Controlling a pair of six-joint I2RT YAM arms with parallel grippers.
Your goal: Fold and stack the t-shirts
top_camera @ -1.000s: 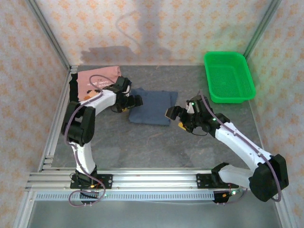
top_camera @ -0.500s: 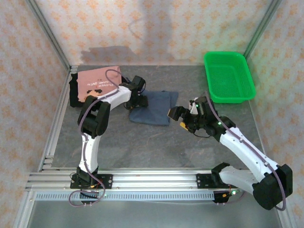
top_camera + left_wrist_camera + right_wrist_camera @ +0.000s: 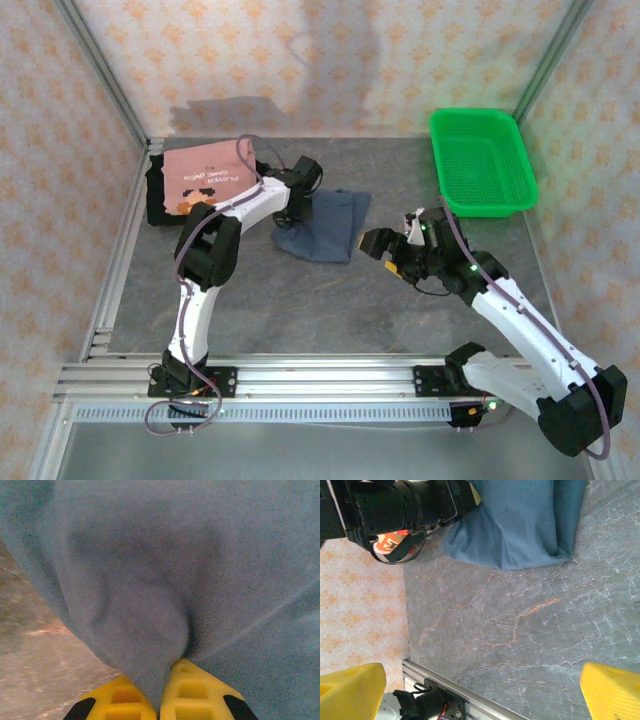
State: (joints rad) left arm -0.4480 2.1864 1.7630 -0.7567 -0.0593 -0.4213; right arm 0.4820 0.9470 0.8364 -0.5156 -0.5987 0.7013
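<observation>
Pinch grip: left gripper (image 3: 160,682) clamped on small pucker of slate-blue t-shirt (image 3: 330,228), left of green mesh basket (image 3: 482,165). Right gripper (image 3: 385,248) spread wide, empty, nearer basket. Risk: shallow bite may take top layer only, so lifting could undo fold or let cloth slip.

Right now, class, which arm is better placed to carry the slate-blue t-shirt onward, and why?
Left. The left gripper is shut on the slate-blue t-shirt, cloth pinched between its yellow fingers. The right gripper stands open, apart from the shirt, holding nothing.
</observation>
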